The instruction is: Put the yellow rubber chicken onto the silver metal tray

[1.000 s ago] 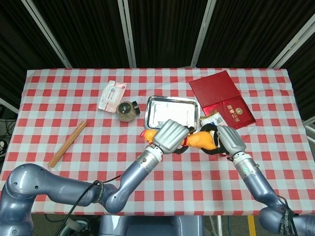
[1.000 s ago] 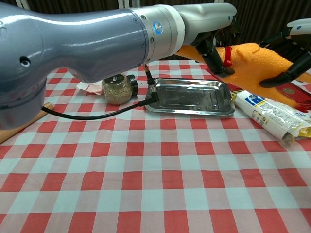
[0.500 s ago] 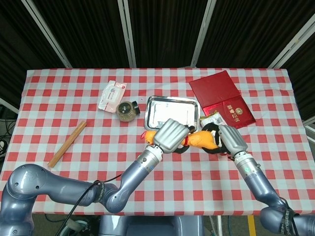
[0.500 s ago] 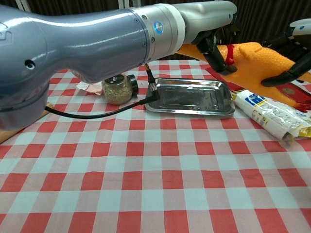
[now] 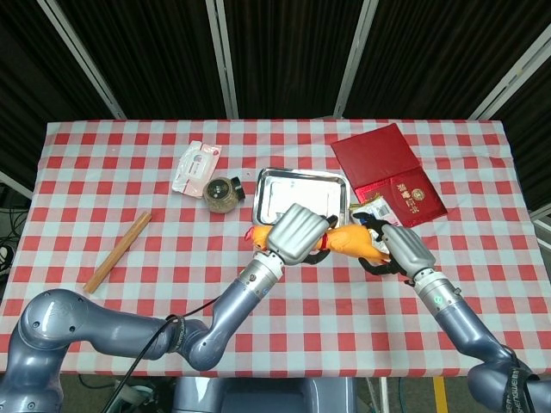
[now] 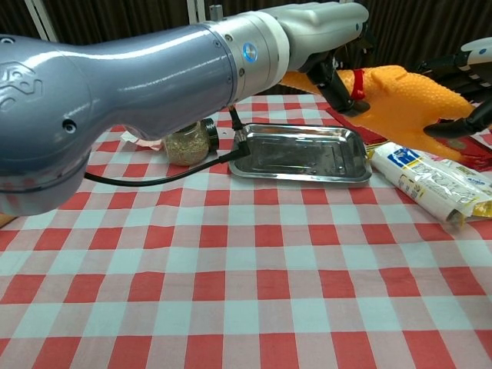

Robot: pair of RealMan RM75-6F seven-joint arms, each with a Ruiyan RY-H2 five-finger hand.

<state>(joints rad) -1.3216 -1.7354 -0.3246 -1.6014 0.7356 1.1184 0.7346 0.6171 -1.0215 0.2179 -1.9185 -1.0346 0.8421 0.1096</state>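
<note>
The yellow rubber chicken [image 5: 353, 242] [image 6: 407, 96] hangs in the air just in front of the silver metal tray [image 5: 261, 200] [image 6: 296, 151], at its right end. My left hand [image 5: 297, 234] [image 6: 323, 23] grips the chicken at its red-collared neck and head. My right hand [image 5: 403, 249] [image 6: 470, 123] is at the tail end, with its dark fingers [image 6: 460, 63] spread above and below the body. Nothing lies in the tray.
A glass jar [image 5: 222, 194] [image 6: 184, 143] stands left of the tray. A white snack packet [image 6: 430, 181] lies right of it, under the chicken. Red booklets [image 5: 387, 172] lie at the back right. A wooden stick [image 5: 118, 251] and a white pouch [image 5: 195, 166] lie further left.
The chicken has shifted slightly toward the tray with my left hand. My right hand has slid back to the right, its fingers loosening off the body.
</note>
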